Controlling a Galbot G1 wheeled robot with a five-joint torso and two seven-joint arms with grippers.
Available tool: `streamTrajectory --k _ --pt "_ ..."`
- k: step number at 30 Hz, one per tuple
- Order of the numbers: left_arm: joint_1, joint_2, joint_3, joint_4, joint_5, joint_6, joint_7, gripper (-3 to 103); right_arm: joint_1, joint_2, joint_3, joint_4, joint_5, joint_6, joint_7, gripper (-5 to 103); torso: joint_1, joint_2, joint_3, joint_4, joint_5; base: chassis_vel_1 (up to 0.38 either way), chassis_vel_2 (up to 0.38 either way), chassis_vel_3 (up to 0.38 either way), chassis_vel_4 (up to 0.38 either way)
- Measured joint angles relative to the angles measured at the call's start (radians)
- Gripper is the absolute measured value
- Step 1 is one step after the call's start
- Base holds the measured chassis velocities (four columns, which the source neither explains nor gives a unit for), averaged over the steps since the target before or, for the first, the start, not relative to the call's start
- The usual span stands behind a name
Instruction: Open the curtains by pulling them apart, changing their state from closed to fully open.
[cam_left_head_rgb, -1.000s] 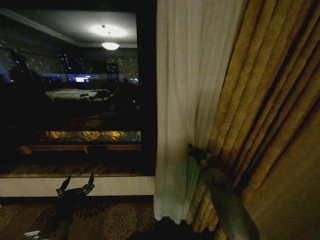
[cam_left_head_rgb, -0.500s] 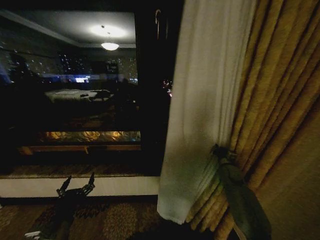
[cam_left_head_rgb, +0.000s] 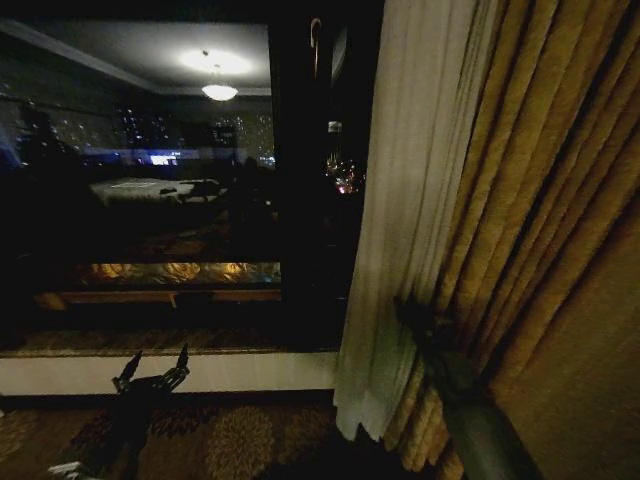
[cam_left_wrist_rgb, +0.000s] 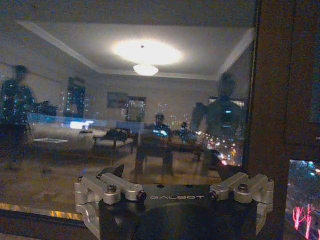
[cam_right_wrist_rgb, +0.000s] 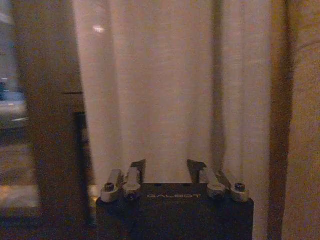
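One sheer off-white curtain (cam_left_head_rgb: 420, 200) hangs right of the dark window, bunched against the golden drape. My right gripper (cam_left_head_rgb: 412, 318) presses into the curtain's lower part, where the sheer fabric meets the drape. In the right wrist view the curtain (cam_right_wrist_rgb: 165, 90) hangs just beyond my right gripper (cam_right_wrist_rgb: 166, 170), whose fingers stand apart with no fabric pinched between them. My left gripper (cam_left_head_rgb: 152, 370) hangs low at the left, open, pointing at the window glass. In the left wrist view the left gripper (cam_left_wrist_rgb: 172, 175) faces the glass with nothing in it.
A thick golden drape (cam_left_head_rgb: 560, 220) hangs at the right. The dark window glass (cam_left_head_rgb: 150, 200) reflects a lit room, and a dark vertical frame (cam_left_head_rgb: 300, 200) divides it. A white low wall (cam_left_head_rgb: 240, 372) runs under the sill, above patterned carpet (cam_left_head_rgb: 230, 440).
The sheer curtain's free edge has slid right, baring more dark window beside the frame. My right gripper has moved right with it. The left arm has stayed put.
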Motion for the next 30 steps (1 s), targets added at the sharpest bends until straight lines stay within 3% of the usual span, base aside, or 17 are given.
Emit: streamTrajectory --k 1,2,3,7,9,12,16,30 --pt "0.000 -0.001 0.001 0.001 0.000 0.000 0.000 100 -0.029 0.006 -0.015 0.039 0.000 -0.004 0.001 45 0.000 0.000 0.000 0.0000 0.0001 0.000 0.000 0.000 0.000" --pt "0.000 -0.001 0.001 0.001 0.000 0.000 0.000 100 -0.049 0.009 -0.026 0.068 -0.001 -0.006 0.004 57 0.000 0.000 0.000 0.0001 0.0001 0.000 0.000 0.000 0.000" --pt "0.000 -0.001 0.001 0.001 0.000 0.000 0.000 100 -0.049 0.009 -0.026 0.068 -0.001 -0.006 0.004 57 0.000 0.000 0.000 0.0001 0.0001 0.000 0.000 0.000 0.000" --pt "0.000 -0.002 0.005 0.003 0.004 0.000 0.000 100 -0.094 0.023 -0.072 0.153 -0.001 -0.007 0.009 78 0.000 0.000 0.000 0.0000 -0.0001 0.000 0.000 0.000 0.000" --pt "0.000 -0.002 0.005 0.003 0.006 0.000 0.000 100 -0.095 0.025 -0.084 0.164 -0.001 -0.007 0.010 78 0.000 0.000 0.000 0.0001 -0.0002 0.000 0.000 0.000 0.000" --pt "-0.001 -0.003 0.006 0.004 0.008 0.002 0.000 100 -0.072 0.038 -0.130 0.178 0.000 -0.006 0.013 94 0.000 0.000 0.000 0.0001 -0.0001 0.000 0.000 0.000 0.000" --pt "-0.001 -0.005 0.006 0.006 0.011 0.003 0.000 100 -0.042 0.050 -0.160 0.164 0.001 -0.003 0.016 100 0.000 0.000 0.000 0.0002 -0.0001 0.000 0.000 0.000 0.000" --pt "0.008 -0.022 0.003 0.016 0.042 0.004 0.000 100 0.043 0.072 -0.239 0.131 0.006 0.001 0.016 100 0.000 0.000 0.000 0.0000 0.0000 0.000 0.000 0.000 0.000"
